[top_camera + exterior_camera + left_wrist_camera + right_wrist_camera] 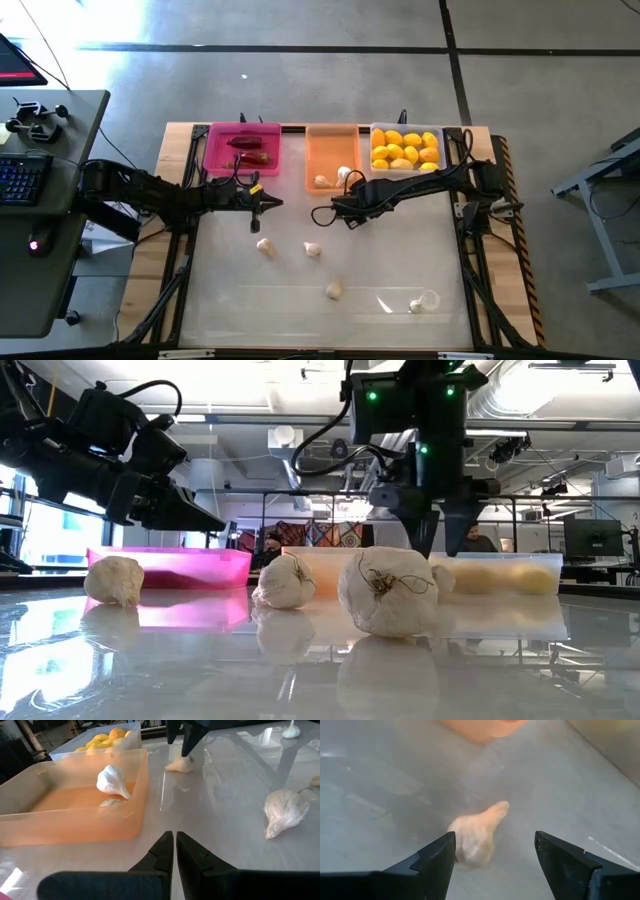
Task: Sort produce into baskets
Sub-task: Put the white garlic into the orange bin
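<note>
My right gripper (pixel 370 207) hangs open just off the near side of the orange basket (pixel 333 158), fingers pointing down. A garlic bulb (pixel 476 839) lies on the table below the gap between them, untouched; it also shows in the left wrist view (pixel 180 765). My left gripper (pixel 275 203) is shut and hovers near the pink basket (pixel 243 135), which holds dark red chili peppers (pixel 250 150). The orange basket holds two garlic bulbs (pixel 112 780). The clear basket (pixel 405 128) is full of lemons (pixel 405 150). More garlic bulbs lie on the table (pixel 265 245) (pixel 312 249) (pixel 334 290).
A clear plastic scrap (pixel 428 299) with another garlic bulb (pixel 416 307) beside it lies toward the table's near right. The three baskets line the far edge. A desk with a keyboard (pixel 22 180) stands left of the table.
</note>
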Robot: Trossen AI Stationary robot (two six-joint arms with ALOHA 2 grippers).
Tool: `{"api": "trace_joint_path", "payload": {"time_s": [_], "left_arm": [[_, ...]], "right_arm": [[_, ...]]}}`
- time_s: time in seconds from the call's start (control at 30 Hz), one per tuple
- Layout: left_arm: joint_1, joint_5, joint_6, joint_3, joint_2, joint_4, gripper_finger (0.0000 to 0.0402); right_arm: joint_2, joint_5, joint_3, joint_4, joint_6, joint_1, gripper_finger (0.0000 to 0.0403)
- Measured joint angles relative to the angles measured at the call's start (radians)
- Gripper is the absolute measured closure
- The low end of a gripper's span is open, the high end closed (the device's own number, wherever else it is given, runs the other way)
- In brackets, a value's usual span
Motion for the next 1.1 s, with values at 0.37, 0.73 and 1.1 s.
{"api": "trace_joint_path", "payload": {"time_s": [0.37,0.73,1.1], "left_arm": [[0.000,0.000,-0.005,0.000,0.000,0.000,0.0392],[0.000,0.000,0.000,0.001,0.000,0.023,0.0392],[0.000,0.000,-0.006,0.006,0.000,0.023,0.0392]], "right_arm": [[0.000,-0.084,-0.065,0.000,0.123,-0.016,0.0140],[-0.003,-0.174,-0.179,0.122,0.055,-0.014,0.0140],[-0.015,-0.211,-0.141,0.094,-0.283,-0.012,0.0236]]}}
